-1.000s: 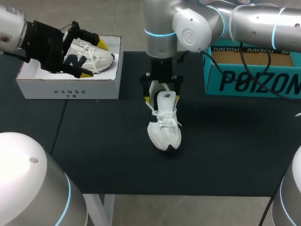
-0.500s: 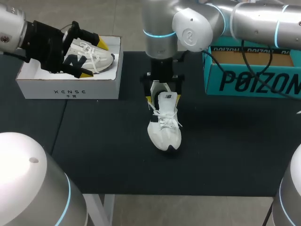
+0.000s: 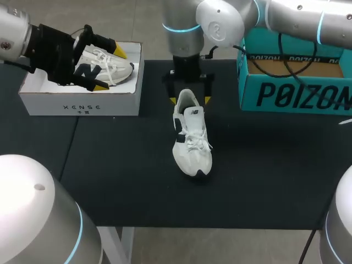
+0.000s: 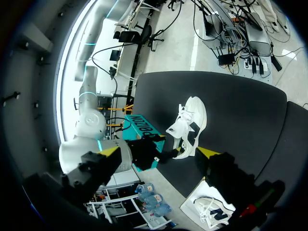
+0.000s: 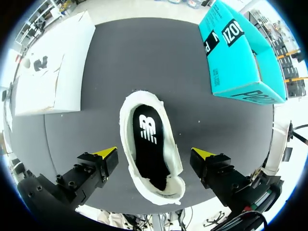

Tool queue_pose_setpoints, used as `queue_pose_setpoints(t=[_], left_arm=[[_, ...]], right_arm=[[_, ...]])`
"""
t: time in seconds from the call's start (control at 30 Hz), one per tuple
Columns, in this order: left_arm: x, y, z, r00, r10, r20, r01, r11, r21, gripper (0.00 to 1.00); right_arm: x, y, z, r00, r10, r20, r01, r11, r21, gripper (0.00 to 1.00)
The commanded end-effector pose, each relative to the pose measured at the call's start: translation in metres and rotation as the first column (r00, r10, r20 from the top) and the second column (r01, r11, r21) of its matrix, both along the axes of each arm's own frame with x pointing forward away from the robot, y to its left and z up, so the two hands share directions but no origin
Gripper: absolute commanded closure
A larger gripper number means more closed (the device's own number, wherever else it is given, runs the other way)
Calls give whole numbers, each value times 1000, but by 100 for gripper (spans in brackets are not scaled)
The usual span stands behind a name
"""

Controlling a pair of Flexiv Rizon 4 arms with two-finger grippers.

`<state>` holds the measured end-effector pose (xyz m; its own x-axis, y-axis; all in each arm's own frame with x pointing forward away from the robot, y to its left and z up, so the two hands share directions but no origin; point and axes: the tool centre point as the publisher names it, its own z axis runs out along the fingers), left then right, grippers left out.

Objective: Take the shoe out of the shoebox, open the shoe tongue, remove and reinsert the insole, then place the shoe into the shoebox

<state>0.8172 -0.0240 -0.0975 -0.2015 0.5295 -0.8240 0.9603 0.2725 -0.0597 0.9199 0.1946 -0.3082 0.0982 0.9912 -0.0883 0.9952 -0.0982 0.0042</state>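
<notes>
We've got the shoe (image 3: 191, 137) on the worktop (image 3: 264, 165), right end effector (image 3: 190, 100) wide over its heel, left end effector (image 3: 109, 70) wide above the white shoebox (image 3: 82, 102), and an off-centre pinch could topple the shoe or crumple its insole (image 5: 147, 139).

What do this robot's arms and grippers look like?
Both the left arm and right arm are silver-grey rounded tubes with glowing cyan joint rings. Black cables loop off the right arm. The left gripper and right gripper are black with yellow wedge tips.
</notes>
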Motion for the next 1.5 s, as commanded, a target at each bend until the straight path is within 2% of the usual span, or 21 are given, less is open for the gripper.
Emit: queue_pose_setpoints(t=[0.03,0.07,0.1,0.17,0.23,0.27,0.3,0.4,0.5,0.73,1.1,1.23,1.4,1.5], left_arm=[[0,0,0,1000,1,1,-1,1000,3,0],[0,0,0,1000,1,1,-1,1000,3,0],[0,0,0,1000,1,1,-1,1000,3,0],[0,0,0,1000,1,1,-1,1000,3,0],[0,0,0,1000,1,1,-1,1000,3,0],[0,0,0,1000,1,1,-1,1000,3,0],[0,0,0,1000,1,1,-1,1000,3,0],[0,0,0,1000,1,1,-1,1000,3,0],[0,0,0,1000,1,1,-1,1000,3,0],[0,0,0,1000,1,1,-1,1000,3,0],[0,0,0,1000,1,1,-1,1000,3,0],[0,0,0,1000,1,1,-1,1000,3,0],[0,0,0,1000,1,1,-1,1000,3,0],[0,0,0,1000,1,1,-1,1000,3,0]], right_arm=[[-37,-21,24,997,-43,65,40,998,40,2],[-44,-24,27,996,-57,63,54,997,59,19],[-52,-26,30,996,-65,59,60,995,80,46],[-66,-27,34,997,-59,50,54,993,109,58],[-80,-26,33,998,-58,32,53,990,132,60],[-86,-26,31,998,-59,25,55,989,136,69],[-92,-25,29,999,-53,13,51,989,139,100],[-99,-29,13,999,-40,-18,42,991,131,100],[-98,-31,1,999,-25,-38,30,991,127,100],[-87,-23,-7,999,1,-43,4,993,114,100],[-56,0,-39,997,37,-64,-34,998,50,100],[-55,1,-39,997,44,-63,-42,999,29,100],[-55,-3,-28,996,83,-46,-82,997,13,100],[-53,-4,-33,992,119,-51,-119,993,-13,100]])
